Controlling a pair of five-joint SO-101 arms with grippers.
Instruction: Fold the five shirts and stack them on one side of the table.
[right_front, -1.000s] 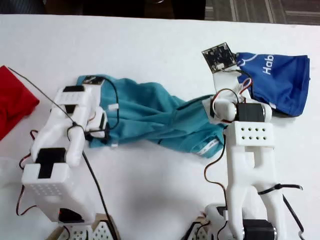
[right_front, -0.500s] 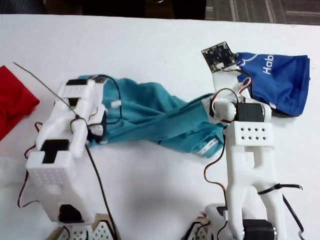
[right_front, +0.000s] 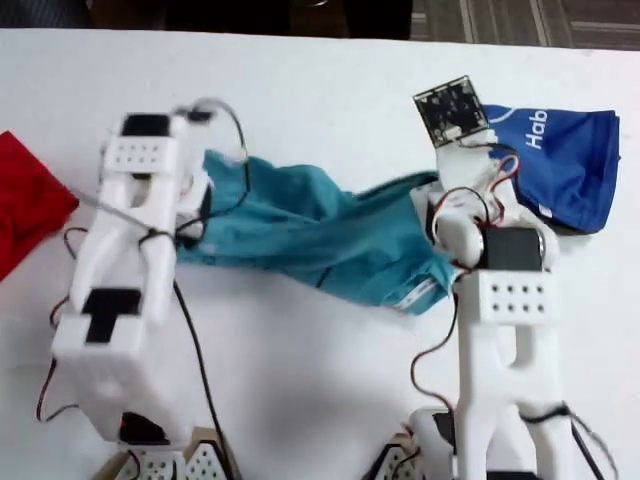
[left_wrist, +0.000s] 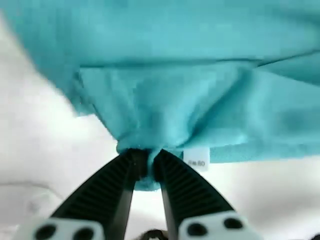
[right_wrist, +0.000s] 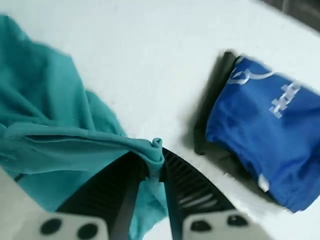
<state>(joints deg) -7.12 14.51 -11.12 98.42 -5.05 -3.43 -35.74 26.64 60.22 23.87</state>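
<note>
A teal shirt (right_front: 320, 235) lies stretched and bunched across the middle of the white table, between the two arms. My left gripper (left_wrist: 145, 167) is shut on a pinched edge of the teal shirt (left_wrist: 190, 90), beside a small white tag. My right gripper (right_wrist: 154, 165) is shut on another bunched edge of the teal shirt (right_wrist: 55, 135). In the high view the left arm (right_front: 130, 250) stands at the shirt's left end and the right arm (right_front: 500, 290) at its right end. A folded blue shirt (right_front: 560, 160) with white print lies at the far right, also the blue shirt (right_wrist: 260, 135).
A red shirt (right_front: 28, 205) lies at the table's left edge. A dark flat piece (right_wrist: 210, 100) sits under the blue shirt. A black wire (right_front: 190, 340) runs along the left arm. Bare white table (right_front: 320, 90) spreads behind the shirts.
The left arm has moved toward the table's far side with the teal shirt's edge, pulling the cloth up and back. The right arm has shifted slightly, still holding its end.
</note>
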